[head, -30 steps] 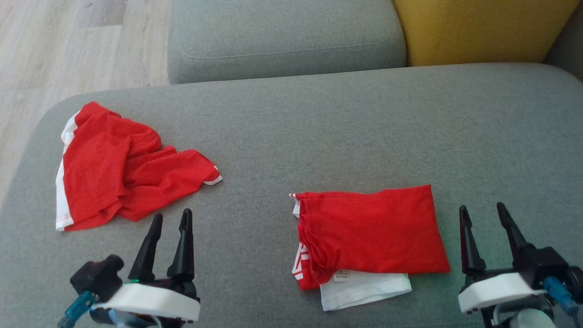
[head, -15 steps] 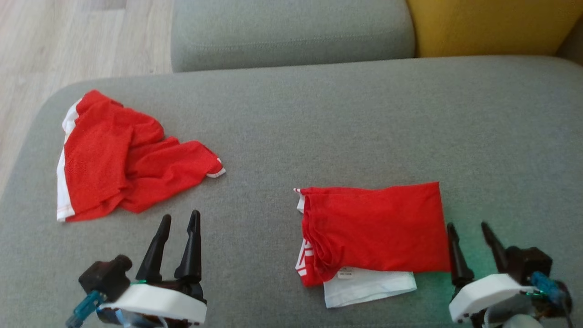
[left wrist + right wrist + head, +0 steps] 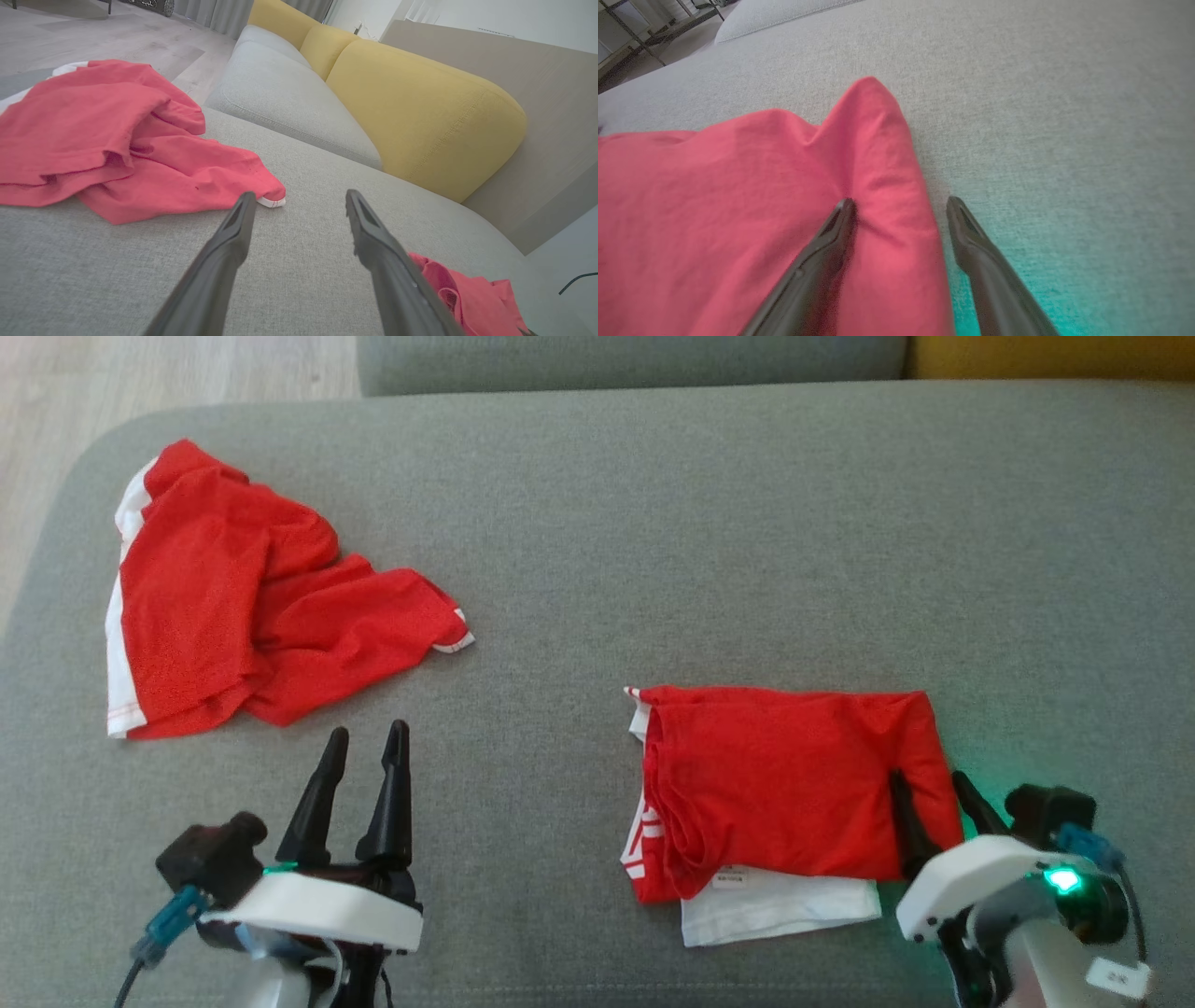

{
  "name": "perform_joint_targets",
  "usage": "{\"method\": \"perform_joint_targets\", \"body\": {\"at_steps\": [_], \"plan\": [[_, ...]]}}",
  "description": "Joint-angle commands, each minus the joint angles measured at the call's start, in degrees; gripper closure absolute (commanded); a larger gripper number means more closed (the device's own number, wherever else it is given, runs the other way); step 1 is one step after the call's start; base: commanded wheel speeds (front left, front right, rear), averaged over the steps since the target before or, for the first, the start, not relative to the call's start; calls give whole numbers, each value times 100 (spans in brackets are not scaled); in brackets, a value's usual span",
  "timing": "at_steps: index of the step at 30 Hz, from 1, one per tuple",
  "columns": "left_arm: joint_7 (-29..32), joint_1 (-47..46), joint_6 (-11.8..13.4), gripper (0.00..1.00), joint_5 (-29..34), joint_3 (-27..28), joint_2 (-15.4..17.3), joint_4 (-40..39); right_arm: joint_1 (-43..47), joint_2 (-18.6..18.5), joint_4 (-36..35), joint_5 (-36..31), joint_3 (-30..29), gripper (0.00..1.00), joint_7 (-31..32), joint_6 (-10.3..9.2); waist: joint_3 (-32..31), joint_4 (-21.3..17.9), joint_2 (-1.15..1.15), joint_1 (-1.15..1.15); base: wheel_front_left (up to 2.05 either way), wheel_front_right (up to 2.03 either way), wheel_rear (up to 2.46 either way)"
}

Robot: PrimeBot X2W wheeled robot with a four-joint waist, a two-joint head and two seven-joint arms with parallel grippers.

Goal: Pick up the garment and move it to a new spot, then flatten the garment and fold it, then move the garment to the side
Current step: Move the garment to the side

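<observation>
Grey sofa seat [image 3: 653,523] holds the folded garment [image 3: 784,775], its edge inside the parted right tool [image 3: 927,777]; left tool [image 3: 369,728] parted too.

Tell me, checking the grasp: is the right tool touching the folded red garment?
Touching. In the right wrist view the right tool straddles the edge of the folded red garment, one finger denting it.

The crumpled garment [image 3: 252,607] lies near the cushion's [image 3: 653,523] far left corner. The folded garment [image 3: 784,775] lies right of the middle, nearer the front edge, well apart from it.
</observation>
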Motion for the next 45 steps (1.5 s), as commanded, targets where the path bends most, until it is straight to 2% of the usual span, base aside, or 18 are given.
{"method": "perform_joint_targets", "body": {"at_steps": [1,3,4,5,6,13,16,21,24,29,33,39,45], "plan": [[-51,-242,-17,0,28,210,5,-162,-253,-31,-14,44,232,0,19,-4,49,13,0,0,0,0,0],[-51,-256,-21,0,32,218,5,-157,-295,-31,65,64,290,0,22,-4,64,13,0,0,0,0,0],[-51,-267,-25,0,37,227,5,-153,-335,-31,135,88,338,14,21,-4,76,10,0,0,0,0,0],[-51,-277,-28,0,41,236,5,-148,-376,-31,190,90,377,82,0,-4,85,5,0,0,0,0,0],[-51,-287,-31,0,45,245,5,-142,-414,-31,226,57,411,100,-53,-4,90,-1,0,0,0,0,0],[-51,-285,-42,0,21,292,5,-107,-642,-39,132,-940,470,100,-492,-4,-24,-135,0,0,0,0,0],[-51,-273,-41,0,-54,308,5,-119,-801,-253,-102,-1339,539,100,-533,-4,-69,-223,0,0,0,0,0],[-51,-300,-39,0,-73,280,5,-166,-1218,-999,-524,-1434,614,100,-243,-4,-6,-345,0,0,0,0,0],[-51,-345,-39,0,-59,283,5,-206,-1487,-1555,-671,-1298,644,100,19,-4,128,-389,0,0,0,0,0],[-51,-439,-47,0,-16,328,5,-224,-1870,-2280,-609,-929,437,100,432,-4,407,-425,0,0,0,0,0],[-51,-532,-53,0,10,343,5,-231,-2082,-2434,-527,-808,-68,100,731,-4,583,-427,0,0,0,0,0],[-51,-618,-59,0,11,328,5,-215,-2171,-2298,-605,-1057,-842,100,944,-4,696,-401,0,0,0,0,0],[-51,-642,-61,0,2,314,5,-203,-2085,-2172,-794,-1155,-957,100,1037,-4,712,-389,0,0,0,0,0]]}}
